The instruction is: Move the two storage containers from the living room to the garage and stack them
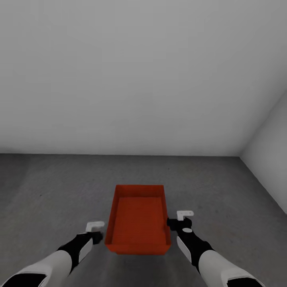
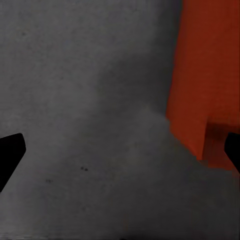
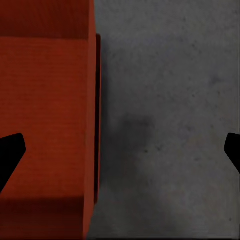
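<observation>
An orange-red storage container (image 1: 138, 223) sits open side up on the dark grey concrete floor (image 1: 52, 191) of the garage, between my two arms. A step in its outer wall (image 2: 200, 75) shows in the left wrist view, and I cannot tell whether a second bin lies under it. My left gripper (image 1: 97, 235) hangs just off its left side, open (image 2: 120, 155), mostly over bare floor. My right gripper (image 1: 178, 223) hangs at its right rim, open (image 3: 120, 155), straddling the wall, with the container (image 3: 45, 115) under one finger.
A plain pale grey wall (image 1: 131, 79) rises a short way beyond the container. A second wall (image 1: 271, 147) meets it at the right, forming a corner. Bare concrete spreads to the left and front.
</observation>
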`<state>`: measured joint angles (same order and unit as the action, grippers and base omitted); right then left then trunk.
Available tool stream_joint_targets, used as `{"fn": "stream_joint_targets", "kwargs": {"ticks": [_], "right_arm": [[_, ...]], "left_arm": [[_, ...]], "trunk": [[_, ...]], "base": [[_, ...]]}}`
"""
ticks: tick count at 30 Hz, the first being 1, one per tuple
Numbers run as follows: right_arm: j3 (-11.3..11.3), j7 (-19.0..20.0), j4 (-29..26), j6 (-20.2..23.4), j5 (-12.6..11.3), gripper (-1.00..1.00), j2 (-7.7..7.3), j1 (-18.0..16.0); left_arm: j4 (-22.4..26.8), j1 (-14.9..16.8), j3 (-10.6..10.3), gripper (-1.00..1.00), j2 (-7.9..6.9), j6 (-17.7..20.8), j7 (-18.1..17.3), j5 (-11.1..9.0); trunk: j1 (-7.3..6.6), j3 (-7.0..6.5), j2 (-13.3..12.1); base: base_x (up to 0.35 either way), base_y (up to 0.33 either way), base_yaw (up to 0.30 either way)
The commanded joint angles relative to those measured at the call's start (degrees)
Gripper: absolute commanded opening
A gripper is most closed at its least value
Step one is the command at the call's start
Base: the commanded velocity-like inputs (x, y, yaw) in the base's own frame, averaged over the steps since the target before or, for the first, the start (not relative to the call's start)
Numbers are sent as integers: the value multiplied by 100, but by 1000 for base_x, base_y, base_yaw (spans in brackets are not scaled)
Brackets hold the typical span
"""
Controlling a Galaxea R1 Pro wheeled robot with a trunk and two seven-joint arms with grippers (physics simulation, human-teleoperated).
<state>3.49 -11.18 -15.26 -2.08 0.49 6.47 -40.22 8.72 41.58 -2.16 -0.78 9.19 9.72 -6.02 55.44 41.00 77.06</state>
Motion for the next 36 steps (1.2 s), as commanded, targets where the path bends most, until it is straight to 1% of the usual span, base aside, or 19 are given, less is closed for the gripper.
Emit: {"fn": "stream_joint_targets", "kwargs": {"ticks": [1, 2, 3, 4, 5, 7, 9, 15, 36], "right_arm": [[35, -37, 19, -7, 4, 100, -3, -4], [35, -38, 23, -6, 4, 100, -3, -4], [36, -38, 31, -5, 4, 100, -4, -3], [36, -37, 40, -6, 4, 100, -4, -3], [37, -35, 88, -9, 4, 100, -5, -3], [37, -34, 127, -10, 4, 100, -5, -3], [37, -34, 141, -11, 4, 100, -3, -3], [37, -30, 168, -5, 7, 100, 3, -3], [46, -33, 173, -3, 13, 100, 4, -3]], "left_arm": [[-123, 0, -22, 100, -40, -3, 18, -192], [-190, 0, -22, 100, -62, -35, 17, -265], [-334, 0, -22, 100, -117, -127, 10, -416], [-414, 0, -22, 100, -150, -183, 7, -486], [-621, 0, -23, 100, -249, -371, -5, -658], [-764, 0, -22, 100, -344, -532, -15, -775], [-813, 0, -22, 100, -390, -584, -17, -816], [-862, -2, -22, 100, -435, -621, -14, -859], [-881, -9, -22, 100, -447, -602, 35, -866]], "trunk": [[-23, -14, -39], [-45, -32, -79], [-67, -50, -120], [-89, -68, -160], [-111, -86, -200], [-155, -122, -280], [-199, -158, -360], [-330, -266, -601], [-792, -643, -1443]], "base": [[0, 0, 0], [0, 0, 0], [0, 0, 0], [0, 0, 0], [0, 0, 0], [0, 0, 0], [0, 0, 0], [0, 0, 0], [0, 0, 0]]}}
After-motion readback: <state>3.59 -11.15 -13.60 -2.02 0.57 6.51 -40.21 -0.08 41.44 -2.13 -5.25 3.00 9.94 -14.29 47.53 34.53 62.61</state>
